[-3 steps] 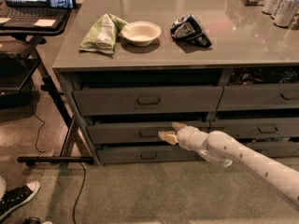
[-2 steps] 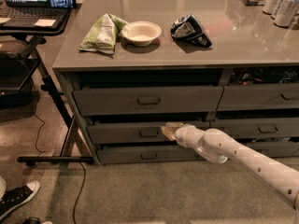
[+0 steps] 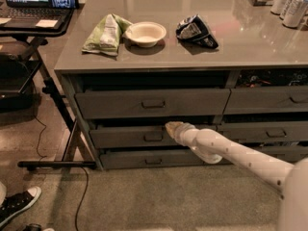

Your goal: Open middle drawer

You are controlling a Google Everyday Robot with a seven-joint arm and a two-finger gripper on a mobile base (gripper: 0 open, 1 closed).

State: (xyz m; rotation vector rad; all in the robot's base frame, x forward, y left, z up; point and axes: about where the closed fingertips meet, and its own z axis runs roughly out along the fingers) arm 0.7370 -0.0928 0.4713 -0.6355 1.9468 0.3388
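Step in hand: reach/engage, pull not done. The middle drawer (image 3: 120,137) is in the left stack of the cabinet, at 6 o'clock from the bowl (image 3: 145,33) on the counter (image 3: 159,59). It lies between the taller top drawer (image 3: 110,105) and the slim bottom drawer (image 3: 125,160). Its front looks about flush with its neighbours, with a dark gap along its top edge. I judge it shut or barely cracked, and no tray interior shows.

The gripper (image 3: 173,127) is at the drawer's top edge, at roughly 1 o'clock from the small handle (image 3: 154,136). It is just beside the handle, not around it. Its tan tip overlaps the dark gap above the front and could be hooked over the lip, but contact can't be confirmed. I can't tell whether the gripper is open or closed. The white arm (image 3: 236,155) comes in from 4 o'clock and crosses the right part of the drawer front.

Progress: early, essentially nothing opened yet.

The next move calls for a firm purchase, either on the top lip or by shifting toward 7 o'clock onto the handle. After that comes a straight pull out toward 6 o'clock, square to the front so the drawer doesn't rack. Slip risk is high if only the lip is caught.

The green bag (image 3: 107,34) and dark bag (image 3: 196,31) on the counter are not involved.
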